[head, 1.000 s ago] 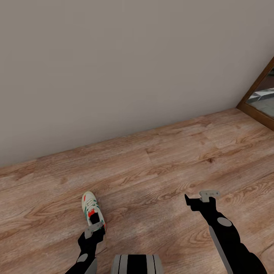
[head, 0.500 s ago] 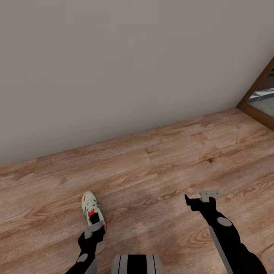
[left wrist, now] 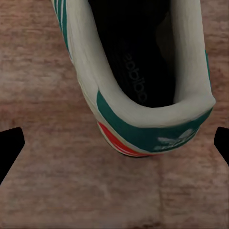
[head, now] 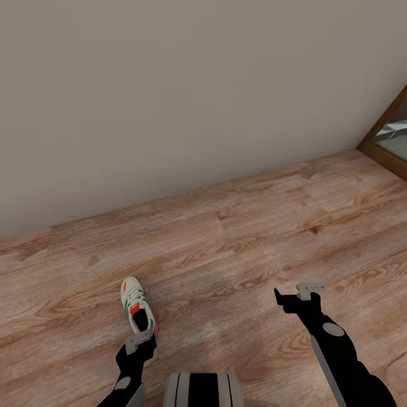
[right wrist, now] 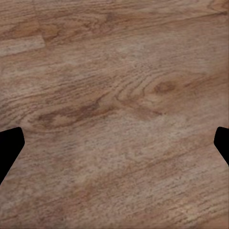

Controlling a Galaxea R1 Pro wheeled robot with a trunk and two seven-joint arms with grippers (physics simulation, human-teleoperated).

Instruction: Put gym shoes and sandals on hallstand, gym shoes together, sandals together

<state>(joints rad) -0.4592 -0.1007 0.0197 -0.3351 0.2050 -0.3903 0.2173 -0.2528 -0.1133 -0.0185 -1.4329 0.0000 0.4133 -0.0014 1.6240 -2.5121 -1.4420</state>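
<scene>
One gym shoe (head: 135,307), cream with green stripes and a red-orange tongue, lies on the corridor floor (head: 237,243), toe toward the wall. My left gripper (head: 144,338) hovers open just behind its heel. In the left wrist view the green heel of the gym shoe (left wrist: 143,119) sits ahead of the left gripper (left wrist: 114,149), with the dark fingertips (left wrist: 9,145) wide apart on either side and not touching it. My right gripper (head: 294,292) is open over bare planks, with nothing in the right gripper (right wrist: 114,143). The sandals and the hallstand are out of view.
A plain grey wall (head: 169,102) runs close behind the shoe. A brown-framed glass panel (head: 390,135) stands at the right edge. My base (head: 200,390) shows at the bottom of the head view.
The whole head view has shifted, so floor, wall edge and shoe sit slightly higher in the picture. The shoe's heel is now a little farther from my left gripper. Both grippers stay open.
</scene>
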